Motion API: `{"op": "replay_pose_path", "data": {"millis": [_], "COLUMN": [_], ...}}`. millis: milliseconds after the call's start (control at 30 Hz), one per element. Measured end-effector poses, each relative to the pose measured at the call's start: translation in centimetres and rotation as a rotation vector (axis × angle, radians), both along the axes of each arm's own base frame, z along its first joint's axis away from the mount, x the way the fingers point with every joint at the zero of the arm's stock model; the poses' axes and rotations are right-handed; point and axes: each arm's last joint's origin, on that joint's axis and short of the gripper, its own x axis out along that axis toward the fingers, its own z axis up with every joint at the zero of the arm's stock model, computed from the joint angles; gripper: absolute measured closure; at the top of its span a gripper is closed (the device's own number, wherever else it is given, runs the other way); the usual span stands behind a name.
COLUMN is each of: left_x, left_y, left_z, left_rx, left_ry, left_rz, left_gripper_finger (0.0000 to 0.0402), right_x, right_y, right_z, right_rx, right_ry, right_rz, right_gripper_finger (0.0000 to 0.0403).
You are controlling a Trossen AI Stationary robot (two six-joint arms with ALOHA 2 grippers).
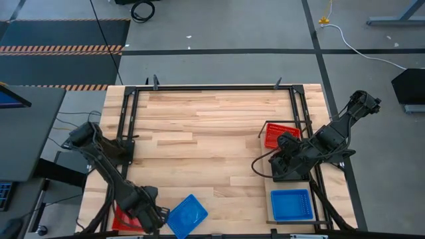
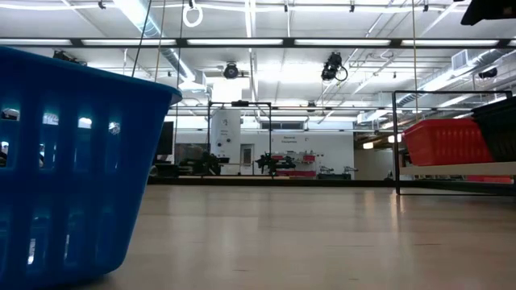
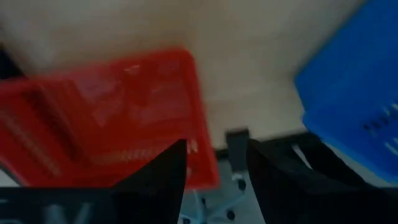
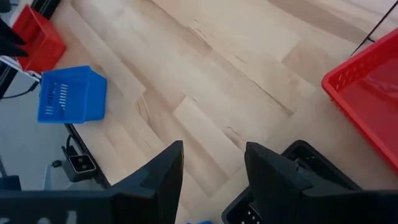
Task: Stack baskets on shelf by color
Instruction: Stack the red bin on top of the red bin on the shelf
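Sorting is under way. The left gripper [image 1: 147, 214], at the table's 7 o'clock corner, hangs over a red basket [image 1: 123, 219] with fingers spread and nothing held; a loose blue basket [image 1: 186, 215] lies just beside it. The right gripper [image 1: 284, 158], also open and empty, hovers at 3 o'clock over the shelf [image 1: 273, 196], which carries 1 red basket [image 1: 279, 132], a black one and 1 blue basket [image 1: 292, 204]. Next, I judge: lower and close on the red basket's rim.

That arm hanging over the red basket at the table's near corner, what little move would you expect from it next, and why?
Probably a short drop to close on the red basket's rim. The left gripper hovers open above the red basket, holding nothing, with a blue basket lying just beside it. The right gripper waits open over the shelf, beside another red basket.
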Motion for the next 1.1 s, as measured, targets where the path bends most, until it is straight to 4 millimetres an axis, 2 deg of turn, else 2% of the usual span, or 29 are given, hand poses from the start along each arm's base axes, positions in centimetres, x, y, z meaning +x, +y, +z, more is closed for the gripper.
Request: {"op": "replay_pose_path", "data": {"millis": [133,333,467,533,700,733,967,1100], "left_x": [-0.7,-0.8,-0.9,-0.6,1.7,2.3,6.1,8.0], "left_y": [0.8,0.9,2.3,3.2,5.7,6.4,12.0,15.2], "left_z": [-1.3,-4.7,-6.3,-6.3,-6.0,-6.0,-5.9,-4.7], "left_rx": [0.001,-0.114,-0.066,-0.049,-0.032,-0.032,-0.001,0.065], "left_ry": [0.018,-0.050,-0.018,-0.028,-0.092,-0.103,-0.233,-0.329], "left_rz": [-0.004,-0.010,-0.007,-0.036,-0.185,-0.211,-0.449,-0.714], "left_gripper_finger": [0.0230,0.0230,0.0236,0.0258,0.0374,0.0386,0.0395,0.0396], "right_x": [0.0,0.1,0.2,0.3,0.7,0.7,1.3,1.7], "right_y": [0.0,-0.2,-0.4,-0.6,-1.1,-1.2,-2.0,-2.6], "right_z": [0.0,0.0,0.0,0.0,0.0,0.0,0.0,0.0], "right_rx": [0.004,0.007,0.005,0.005,0.005,0.005,0.037,0.072], "right_ry": [-0.010,-0.018,-0.015,-0.014,-0.014,-0.013,0.000,0.000], "right_rz": [-0.030,-0.058,-0.071,-0.081,-0.116,-0.123,-0.167,-0.222], "right_gripper_finger": [0.0226,0.0226,0.0226,0.0226,0.0226,0.0226,0.0226,0.0226]}}
